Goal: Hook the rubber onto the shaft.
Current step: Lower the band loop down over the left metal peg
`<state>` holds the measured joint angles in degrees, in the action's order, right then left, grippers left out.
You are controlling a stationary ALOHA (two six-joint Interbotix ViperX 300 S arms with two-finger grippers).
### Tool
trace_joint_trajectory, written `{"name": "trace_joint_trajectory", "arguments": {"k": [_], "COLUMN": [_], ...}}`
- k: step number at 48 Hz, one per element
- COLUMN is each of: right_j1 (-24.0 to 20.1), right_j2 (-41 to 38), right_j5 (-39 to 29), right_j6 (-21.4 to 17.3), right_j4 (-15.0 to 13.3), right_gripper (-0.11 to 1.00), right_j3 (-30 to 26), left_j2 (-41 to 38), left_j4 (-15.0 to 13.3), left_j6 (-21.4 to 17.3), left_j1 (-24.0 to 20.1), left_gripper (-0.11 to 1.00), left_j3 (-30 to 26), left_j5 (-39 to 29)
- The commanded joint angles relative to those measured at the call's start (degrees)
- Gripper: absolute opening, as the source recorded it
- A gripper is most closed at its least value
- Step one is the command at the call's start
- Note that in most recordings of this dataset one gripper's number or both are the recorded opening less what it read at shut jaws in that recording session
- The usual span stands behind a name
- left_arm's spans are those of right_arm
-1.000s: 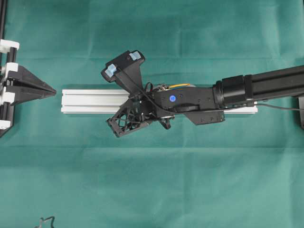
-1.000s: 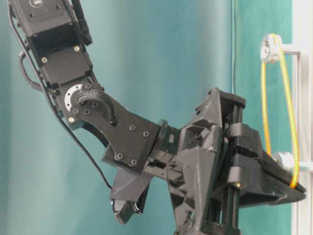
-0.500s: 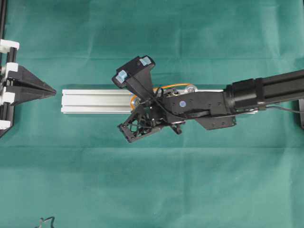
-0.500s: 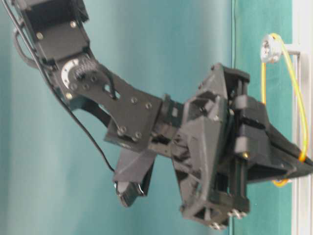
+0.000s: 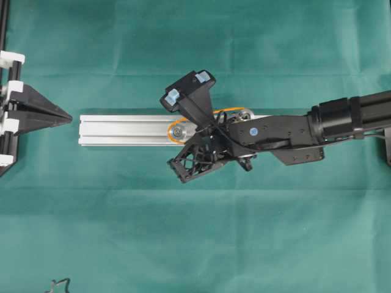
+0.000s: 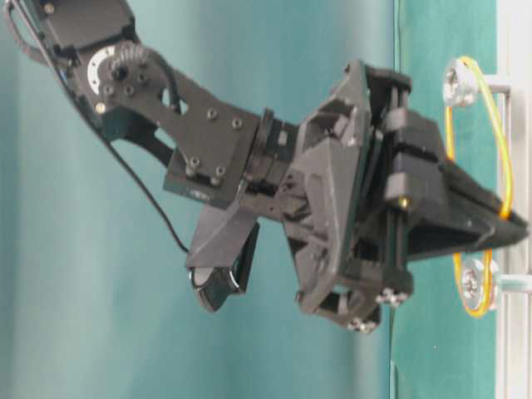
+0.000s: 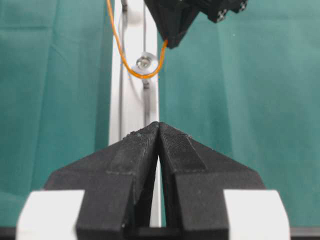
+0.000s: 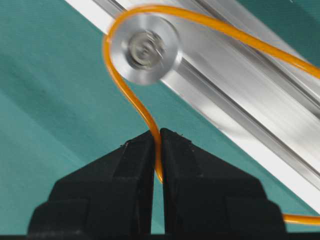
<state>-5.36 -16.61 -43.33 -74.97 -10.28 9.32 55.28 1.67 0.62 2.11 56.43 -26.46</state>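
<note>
The rubber (image 8: 131, 102), a thin orange band, curves round the silver shaft (image 8: 145, 48) on the silver rail (image 5: 122, 130) and runs down between my right gripper (image 8: 159, 136) fingers, which are shut on it. At table level the rubber (image 6: 499, 158) stretches from an upper shaft (image 6: 459, 81) down round a lower shaft (image 6: 472, 281), with the right gripper (image 6: 517, 231) pinching it between them. From overhead the rubber (image 5: 174, 139) loops the shaft (image 5: 178, 130). My left gripper (image 7: 159, 125) is shut on nothing, off the rail's left end (image 5: 61, 115).
Green cloth (image 5: 195, 244) covers the table. The right arm (image 5: 342, 116) lies over the right half of the rail. A black frame (image 5: 5, 36) stands at the left edge. A small dark object (image 5: 58, 284) lies at the bottom left.
My right gripper has moved right along the rail, still holding the rubber. The band's end has passed over the near shaft and now wraps round it. The left gripper has not moved.
</note>
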Motion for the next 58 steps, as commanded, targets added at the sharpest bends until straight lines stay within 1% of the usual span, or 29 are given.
{"name": "trace_joint_trajectory", "arguments": {"k": [1, 11, 26, 36, 40, 42, 44, 47, 55, 57, 58], "right_j1": [-0.26, -0.18, -0.26, -0.26, -0.26, -0.26, -0.26, -0.26, -0.26, -0.26, -0.26], "right_j2": [3.34, 4.75, 4.83, 4.75, 4.83, 4.83, 4.83, 4.83, 4.83, 4.83, 4.83], "right_j5": [0.09, 0.44, 1.85, 2.2, 2.2, 2.2, 2.2, 2.2, 2.2, 2.2, 2.2], "right_j6": [0.0, 0.26, 0.44, 1.23, 1.32, 1.32, 1.32, 1.41, 1.41, 1.41, 1.49], "right_j4": [0.0, 0.0, -0.18, -0.09, -0.09, -0.18, -0.18, -0.18, -0.18, -0.18, -0.26], "right_gripper": [0.06, 0.06, 0.06, 0.06, 0.08, 0.13, 0.2, 0.37, 0.86, 0.92, 0.93], "right_j3": [0.35, 2.29, 2.37, 2.37, 2.37, 2.37, 2.37, 2.37, 2.37, 2.37, 2.37], "left_j2": [-0.44, -0.44, -0.44, -0.44, -0.44, -0.44, -0.44, -0.35, -0.35, -0.44, -0.35], "left_j4": [0.09, 0.09, 0.09, 0.09, 0.09, 0.09, 0.09, 0.09, 0.09, 0.09, 0.09], "left_j6": [0.0, -0.09, -0.09, -0.09, -0.09, -0.09, -0.09, -0.09, -0.09, -0.09, -0.09], "left_j1": [0.18, 0.18, 0.18, 0.18, 0.18, 0.18, 0.18, 0.18, 0.18, 0.18, 0.18], "left_gripper": [0.0, 0.0, 0.0, 0.0, 0.0, 0.0, 0.0, 0.0, 0.0, 0.0, 0.0], "left_j3": [-1.76, -1.76, -1.76, -1.76, -1.76, -1.76, -1.76, -1.76, -1.76, -1.76, -1.76], "left_j5": [0.18, 0.26, 0.26, 0.26, 0.26, 0.26, 0.26, 0.26, 0.26, 0.18, 0.18]}}
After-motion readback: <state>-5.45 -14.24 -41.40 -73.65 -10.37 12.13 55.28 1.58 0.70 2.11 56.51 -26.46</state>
